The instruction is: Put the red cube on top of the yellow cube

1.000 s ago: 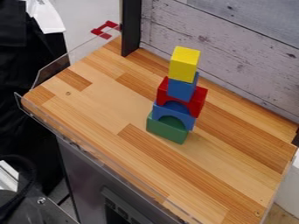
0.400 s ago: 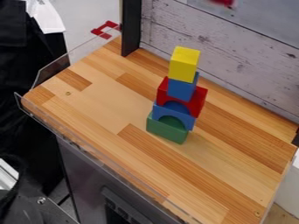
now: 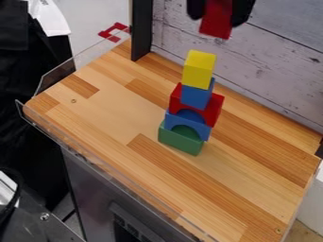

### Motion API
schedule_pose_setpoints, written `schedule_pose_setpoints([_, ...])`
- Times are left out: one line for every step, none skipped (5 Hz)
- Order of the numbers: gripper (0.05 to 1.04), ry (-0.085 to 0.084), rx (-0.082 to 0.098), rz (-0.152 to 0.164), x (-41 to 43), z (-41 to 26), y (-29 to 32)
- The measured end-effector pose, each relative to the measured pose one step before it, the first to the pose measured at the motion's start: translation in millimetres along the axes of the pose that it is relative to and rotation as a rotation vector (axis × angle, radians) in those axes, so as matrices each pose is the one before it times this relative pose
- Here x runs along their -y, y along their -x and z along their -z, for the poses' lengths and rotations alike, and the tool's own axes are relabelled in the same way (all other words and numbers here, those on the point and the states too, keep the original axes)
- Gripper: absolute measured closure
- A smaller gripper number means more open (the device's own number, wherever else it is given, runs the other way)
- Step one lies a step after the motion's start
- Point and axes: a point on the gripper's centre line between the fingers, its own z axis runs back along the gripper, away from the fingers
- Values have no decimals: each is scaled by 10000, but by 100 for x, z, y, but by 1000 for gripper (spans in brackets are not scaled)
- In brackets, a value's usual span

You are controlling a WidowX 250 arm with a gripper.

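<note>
Above the smooth yellow cube, fingers clasp the red cube.

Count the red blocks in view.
2. The red cube is in the pincer, above the yellow cube in the picture; the red arch sits between the blue cube and blue arch. Others may be hidden.

The red cube is held in the black gripper, in the air above and slightly to the right of the yellow cube, well clear of it. Its plain red face hangs slightly tilted, the lower edge sloping down to the right, and its upper part is cut off by the view's edge. The yellow cube sits upright on a small blue block as the top piece of the tower, its upper face brighter than its sides.
</note>
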Motion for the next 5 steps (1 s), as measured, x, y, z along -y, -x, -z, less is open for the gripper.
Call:
schedule_pose_setpoints([542,182,-243,-51,-1044,959,-282])
schedule_pose_setpoints([542,164,61,271,-351,328,-390])
schedule_pose_setpoints([542,101,146,130,-25,37,-286])
schedule_pose_setpoints([542,48,-9,64,92,235,-311])
schedule_pose_setpoints([542,42,-88,62,124,281,-220])
